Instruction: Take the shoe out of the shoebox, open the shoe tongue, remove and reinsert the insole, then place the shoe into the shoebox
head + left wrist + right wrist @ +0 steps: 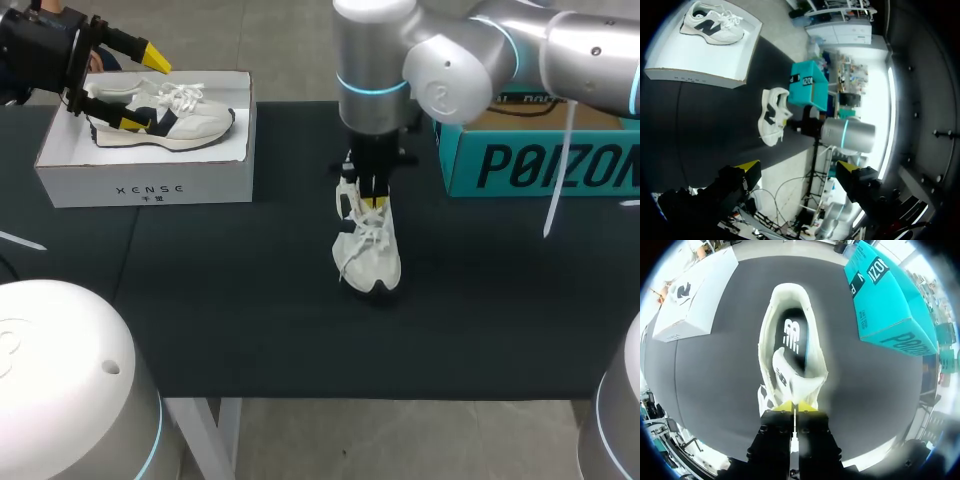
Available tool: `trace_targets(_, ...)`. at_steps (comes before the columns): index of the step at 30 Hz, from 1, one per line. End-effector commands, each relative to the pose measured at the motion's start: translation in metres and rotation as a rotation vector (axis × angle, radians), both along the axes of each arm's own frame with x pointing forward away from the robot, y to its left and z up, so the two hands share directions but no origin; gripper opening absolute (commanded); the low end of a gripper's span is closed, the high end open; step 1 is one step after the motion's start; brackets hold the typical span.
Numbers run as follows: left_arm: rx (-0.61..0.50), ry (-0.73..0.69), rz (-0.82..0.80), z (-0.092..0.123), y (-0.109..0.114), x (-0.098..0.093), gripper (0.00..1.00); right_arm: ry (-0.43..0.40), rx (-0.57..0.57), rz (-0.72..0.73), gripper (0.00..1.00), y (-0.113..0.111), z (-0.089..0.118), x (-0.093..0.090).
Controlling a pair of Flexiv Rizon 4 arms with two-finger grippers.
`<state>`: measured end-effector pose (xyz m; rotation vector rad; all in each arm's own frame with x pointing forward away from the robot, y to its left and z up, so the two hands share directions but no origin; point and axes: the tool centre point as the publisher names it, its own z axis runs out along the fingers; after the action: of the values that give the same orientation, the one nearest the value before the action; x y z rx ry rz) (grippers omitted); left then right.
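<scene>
- white shoe is out of the shoebox and stands on the table, between that box and the teal box, so you can count the first step done.
- and the tongue?
- that looks to be the step in hand. your right gripper is down at the shoe's opening. its yellow tips are pressed almost together on the edge of the tongue, which stands lifted off the opening.
- insole out yet?
- no. the dark insole lies flat inside the shoe. by my reckoning you have the removing, the reinserting and the return to the box all ahead of you.
- and the left arm?
- it holds nothing. your left gripper hangs over the shoebox with its fingers spread wide, above the other shoe, which lies on its side in there. mind that one when the white shoe goes back, since the room left in the box may be tight.
</scene>
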<state>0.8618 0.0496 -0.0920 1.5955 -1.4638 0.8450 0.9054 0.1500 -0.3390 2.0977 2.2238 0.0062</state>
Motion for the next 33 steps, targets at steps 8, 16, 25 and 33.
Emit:
trace_targets(8, 0.002, 0.001, -0.001, 0.0, 0.0, 0.001, 1.0, 0.03, -0.001, 0.029, 0.0, 0.014, -0.017, 0.011)
trace_targets(16, 0.002, 0.001, -0.001, 0.0, 0.0, 0.001, 1.0, 0.039, -0.008, 0.009, 0.1, 0.005, -0.021, 0.011)
trace_targets(25, 0.002, 0.001, -0.001, 0.0, 0.0, 0.001, 1.0, -0.022, -0.009, 0.008, 0.45, 0.001, 0.009, 0.01)
trace_targets(33, 0.002, 0.001, -0.001, 0.0, 0.0, 0.001, 1.0, -0.057, 0.002, -0.009, 0.44, -0.007, 0.025, 0.01)
